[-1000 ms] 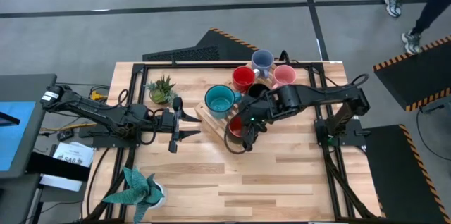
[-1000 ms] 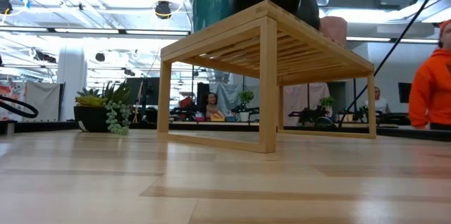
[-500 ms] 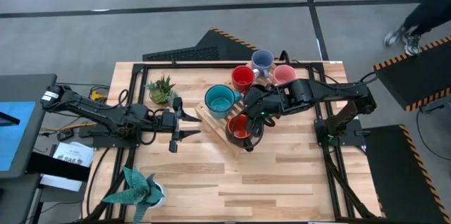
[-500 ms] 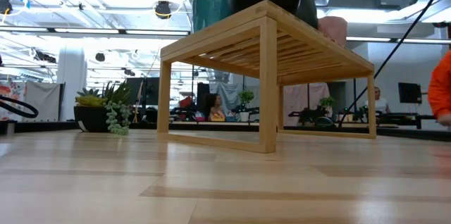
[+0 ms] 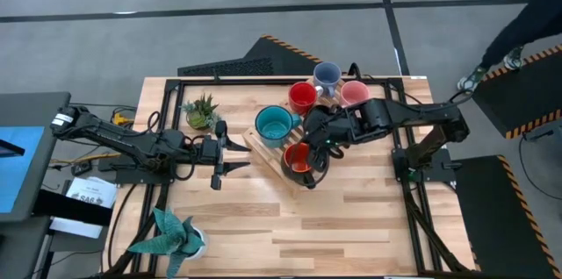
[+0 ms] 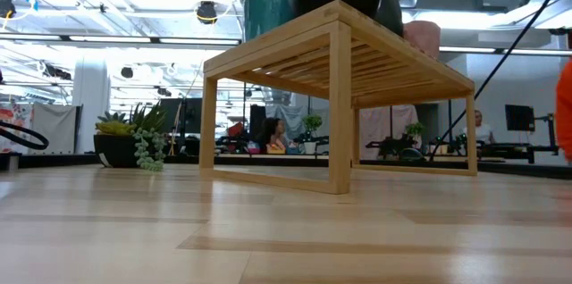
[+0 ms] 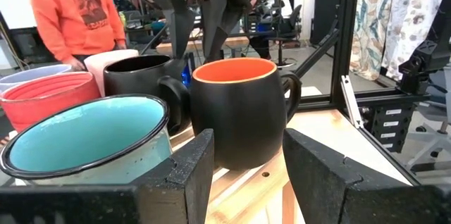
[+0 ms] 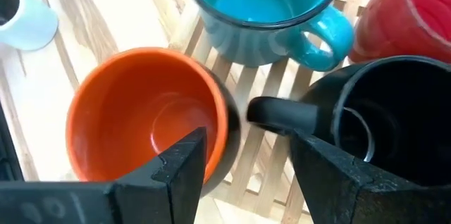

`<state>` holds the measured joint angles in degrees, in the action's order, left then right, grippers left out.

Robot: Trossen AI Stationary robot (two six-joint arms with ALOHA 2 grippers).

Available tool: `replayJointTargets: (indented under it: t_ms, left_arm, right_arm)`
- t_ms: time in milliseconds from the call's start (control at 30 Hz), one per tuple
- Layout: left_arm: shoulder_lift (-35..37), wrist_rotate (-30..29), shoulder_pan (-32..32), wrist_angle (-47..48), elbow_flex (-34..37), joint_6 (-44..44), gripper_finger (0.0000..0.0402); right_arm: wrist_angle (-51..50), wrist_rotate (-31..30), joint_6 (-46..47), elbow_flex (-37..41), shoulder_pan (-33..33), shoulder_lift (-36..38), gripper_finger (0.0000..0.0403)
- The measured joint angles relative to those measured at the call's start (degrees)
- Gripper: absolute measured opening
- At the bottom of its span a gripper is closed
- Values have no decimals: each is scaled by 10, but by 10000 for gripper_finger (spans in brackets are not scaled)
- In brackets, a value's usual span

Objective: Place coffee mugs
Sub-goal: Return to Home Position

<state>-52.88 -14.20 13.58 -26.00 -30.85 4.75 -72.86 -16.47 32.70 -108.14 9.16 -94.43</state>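
Observation:
Six mugs stand on their bases on a slatted wooden rack (image 5: 256,146): lavender-blue (image 5: 327,75), red (image 5: 304,96), pink (image 5: 355,93), teal (image 5: 274,124), black (image 5: 320,114), and the orange-red mug with the black outside (image 5: 297,156) at the rack's near end. My right gripper (image 5: 314,146) hovers open just above the black mug's handle; in the right wrist view its fingers (image 8: 184,159) stand to either side of that handle (image 8: 280,115) without touching it. My left gripper (image 5: 219,158) waits open left of the rack, level with the mugs (image 7: 243,111).
A small succulent (image 5: 202,112) stands left of the rack at the far side, and a striped-leaf plant (image 5: 171,235) at the near left corner. Bare tabletop (image 5: 351,218) lies near and right of the rack. A person in orange (image 7: 70,5) stands beyond the table.
My right gripper has risen a little beside the orange-red mug, and more of that mug now shows; the mug stays where it was on the rack. In the last half second the arm has moved only slightly.

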Motion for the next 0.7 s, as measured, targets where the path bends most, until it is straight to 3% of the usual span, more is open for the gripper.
replayJointTargets:
  t_ms: [433,700]
  left_arm:
    - [0,0,0,0,0,0,157]
    - [0,0,0,0,0,0,157]
  right_arm:
    - [-72,-3,-23,0,86,12,231]
    - [-92,-94,22,0,129,58,230]
